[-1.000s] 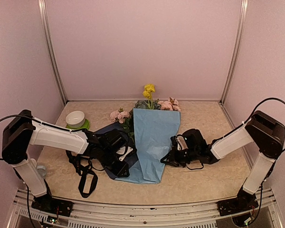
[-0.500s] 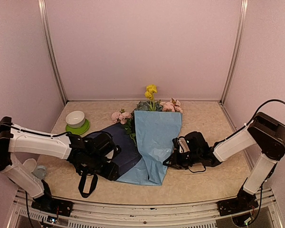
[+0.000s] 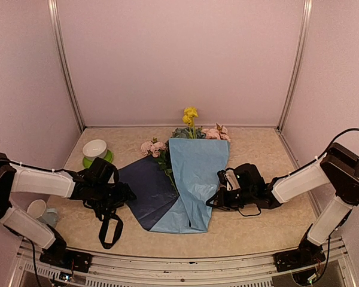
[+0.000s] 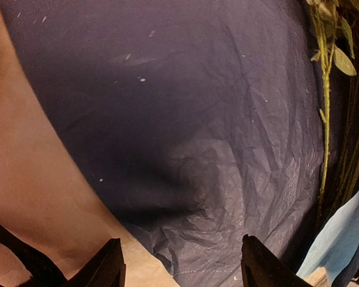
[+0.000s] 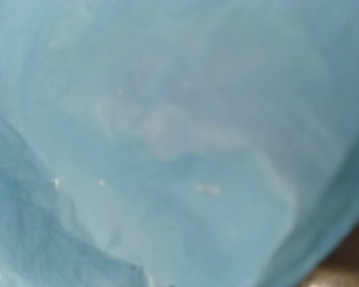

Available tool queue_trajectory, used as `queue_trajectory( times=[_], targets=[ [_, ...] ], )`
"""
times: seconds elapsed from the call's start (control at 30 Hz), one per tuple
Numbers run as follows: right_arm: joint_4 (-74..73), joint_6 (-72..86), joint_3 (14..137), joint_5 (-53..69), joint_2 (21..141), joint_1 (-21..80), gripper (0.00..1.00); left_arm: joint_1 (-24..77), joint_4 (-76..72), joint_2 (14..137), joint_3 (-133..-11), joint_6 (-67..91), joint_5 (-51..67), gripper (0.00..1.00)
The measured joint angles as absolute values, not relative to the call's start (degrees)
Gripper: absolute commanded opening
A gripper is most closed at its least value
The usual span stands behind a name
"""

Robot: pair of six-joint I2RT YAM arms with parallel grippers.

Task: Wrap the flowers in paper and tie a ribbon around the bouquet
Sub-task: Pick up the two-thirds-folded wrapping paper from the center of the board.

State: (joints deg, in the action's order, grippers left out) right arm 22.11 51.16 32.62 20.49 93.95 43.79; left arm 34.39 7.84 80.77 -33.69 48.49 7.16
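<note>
Left jaws now off the paper

Everything in view, counted by kind

There are two white-and-black robot arms, the left arm and the right arm, and so two grippers, the left gripper and the right gripper. The large thin sheet of paper, light blue with a navy reverse, is one (two colours, yet only one sheet). The flowers make one bunch: two small groups of pale pink roses, one stalk of yellow blooms, one blue-green hydrangea cluster; the single roses are too small to count. The long narrow black fabric ribbon is one, and it forms one loop. One round white bowl stands on one flat green saucer.
</note>
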Motion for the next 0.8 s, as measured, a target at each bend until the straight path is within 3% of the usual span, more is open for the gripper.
queue_trajectory(
  times=[0.2, 0.43, 0.63, 0.8],
  targets=[
    [22.1, 50.9, 32.6, 20.5, 94.0, 43.8, 0.0, 34.2, -2.7, 80.8, -28.8, 57.2, 9.0, 0.67],
    [22.0, 50.6, 32.7, 20.8, 94.0, 43.8, 0.0, 33.5, -18.3, 89.2, -29.6, 60.4, 15.3, 0.66],
    [21.8, 50.4, 32.9, 20.8, 94.0, 43.8, 0.0, 34.2, -21.1, 89.6, -30.2, 60.5, 16.4, 0.53],
    [21.7, 50.4, 32.9, 20.8, 94.0, 43.8, 0.0, 35.4, -26.8, 85.8, -30.2, 57.6, 16.0, 0.58]
  ],
)
